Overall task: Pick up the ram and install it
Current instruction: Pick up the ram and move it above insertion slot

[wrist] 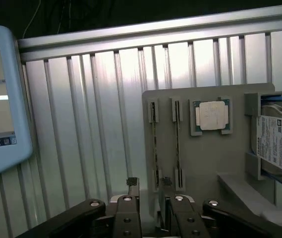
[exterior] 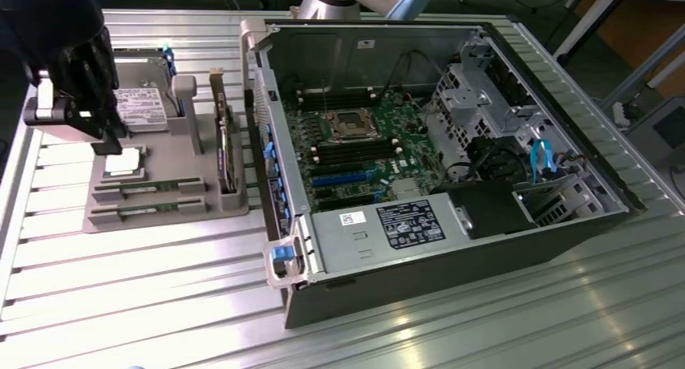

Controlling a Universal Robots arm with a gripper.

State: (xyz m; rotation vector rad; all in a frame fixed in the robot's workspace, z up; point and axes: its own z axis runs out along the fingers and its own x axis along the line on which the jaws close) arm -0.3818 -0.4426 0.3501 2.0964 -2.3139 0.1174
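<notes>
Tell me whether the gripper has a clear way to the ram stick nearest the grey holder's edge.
Likely yes: the gripper is open over the holder, the ram stick lines up between its fingers, and nothing covers the stick.

The tablet [wrist: 2, 144] shows a pause sign (the hard-drive label [wrist: 274, 144] is printed but unreadable).

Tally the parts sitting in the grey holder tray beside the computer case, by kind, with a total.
ram sticks: 2
processor chip: 1
hard drive: 1
upright expansion card: 1
Total: 5
</notes>
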